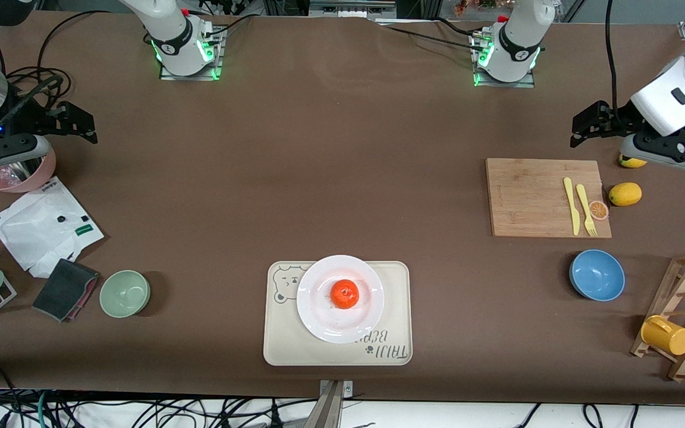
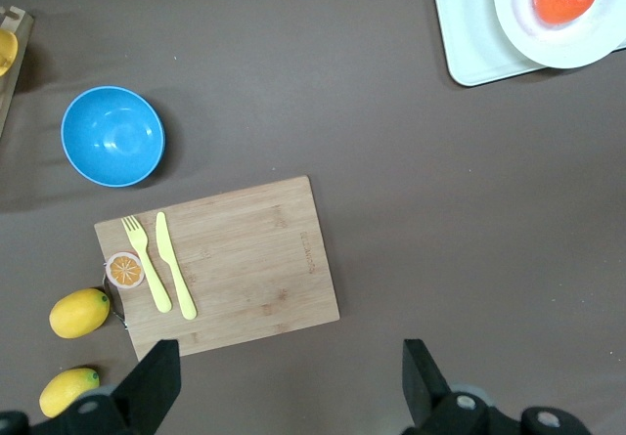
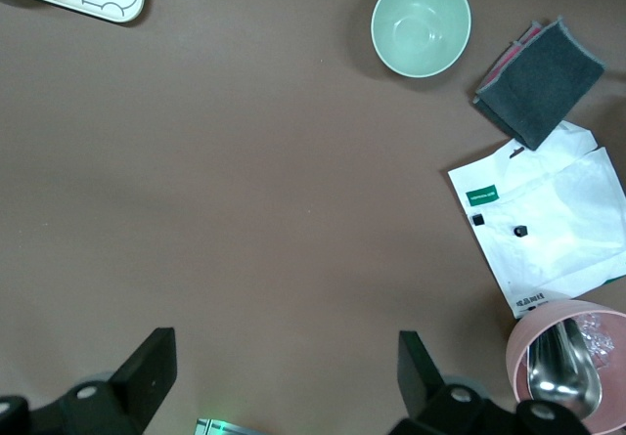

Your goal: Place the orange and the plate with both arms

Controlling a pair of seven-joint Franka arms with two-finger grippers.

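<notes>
On the beige tray (image 1: 283, 351) near the front camera, the orange (image 1: 344, 293) is sitting on the plate (image 1: 319, 315). Left end effector (image 1: 583, 126) is hanging released by the cutting board (image 1: 527, 196); right end effector (image 1: 78, 122) is hanging released beside the pink bowl (image 1: 33, 178).

The small, round, bright orange-red orange (image 1: 344, 293) is resting at the middle of the plate (image 1: 366, 320). The round, white, glossy plate is being supported flat on the beige bear-printed tray (image 1: 283, 345).
</notes>
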